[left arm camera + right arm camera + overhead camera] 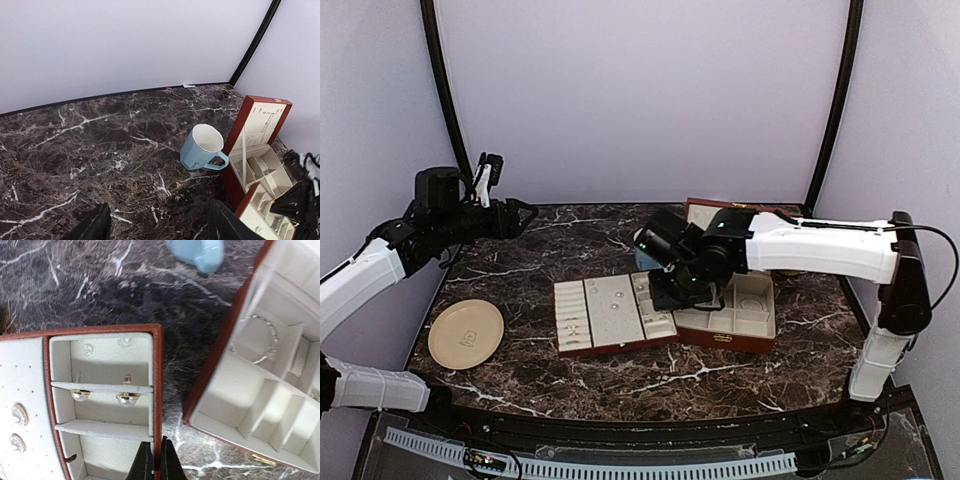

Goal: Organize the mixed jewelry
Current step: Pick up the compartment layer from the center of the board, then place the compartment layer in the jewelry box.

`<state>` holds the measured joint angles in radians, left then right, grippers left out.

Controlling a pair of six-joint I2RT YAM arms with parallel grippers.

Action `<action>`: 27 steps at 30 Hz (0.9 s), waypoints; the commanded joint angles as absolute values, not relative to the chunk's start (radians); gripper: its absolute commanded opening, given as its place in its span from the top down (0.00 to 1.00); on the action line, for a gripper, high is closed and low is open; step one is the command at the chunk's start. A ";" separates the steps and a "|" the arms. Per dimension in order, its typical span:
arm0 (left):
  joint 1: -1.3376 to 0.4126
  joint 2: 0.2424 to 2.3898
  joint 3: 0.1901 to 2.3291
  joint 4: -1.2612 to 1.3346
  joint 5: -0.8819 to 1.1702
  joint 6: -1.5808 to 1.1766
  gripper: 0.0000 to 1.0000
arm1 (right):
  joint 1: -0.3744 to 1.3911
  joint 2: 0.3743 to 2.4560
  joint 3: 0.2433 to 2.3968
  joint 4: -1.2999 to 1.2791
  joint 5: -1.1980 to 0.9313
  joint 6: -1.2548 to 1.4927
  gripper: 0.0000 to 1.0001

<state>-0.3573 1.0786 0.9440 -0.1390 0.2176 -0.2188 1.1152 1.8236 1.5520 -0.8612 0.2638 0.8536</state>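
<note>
Pearl studs [127,399] show clearly only from the right wrist.

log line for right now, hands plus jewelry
left hand: open, raised, empty | right hand: shut, over tray rim | pearl studs: in tray slot | bangle: in box

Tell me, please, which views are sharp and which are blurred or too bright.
Top external view: soft, even light, no glare, and the tray is clear. Left wrist view: the mug is sharp and the light is even. Right wrist view: the pearl studs are fairly sharp, the mug at the top edge is blurred, and the box is pale and soft, nearly washed out.
</note>
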 commanded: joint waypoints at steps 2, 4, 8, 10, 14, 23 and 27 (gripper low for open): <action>-0.336 1.056 0.980 -0.180 0.142 -0.129 0.31 | 1.029 1.642 1.469 -0.965 0.345 0.925 1.00; -0.331 1.055 0.972 -0.171 0.122 -0.112 0.30 | 0.998 1.584 1.415 -1.002 0.364 0.940 1.00; -0.321 1.053 0.964 -0.174 0.090 -0.082 0.29 | 0.917 1.460 1.276 -1.038 0.372 0.965 1.00; -0.319 1.046 0.955 -0.171 0.073 -0.074 0.29 | 0.875 1.405 1.228 -1.044 0.374 0.968 1.00; -0.318 1.018 0.922 -0.139 0.033 -0.080 0.27 | 0.823 1.333 1.152 -1.100 0.410 0.981 1.00; -0.316 0.992 0.871 -0.101 -0.032 -0.070 0.24 | 0.658 1.236 1.023 -1.050 0.397 0.904 1.00; -0.317 0.991 0.866 -0.100 -0.045 -0.063 0.24 | 0.587 1.229 1.002 -1.006 0.372 0.842 1.00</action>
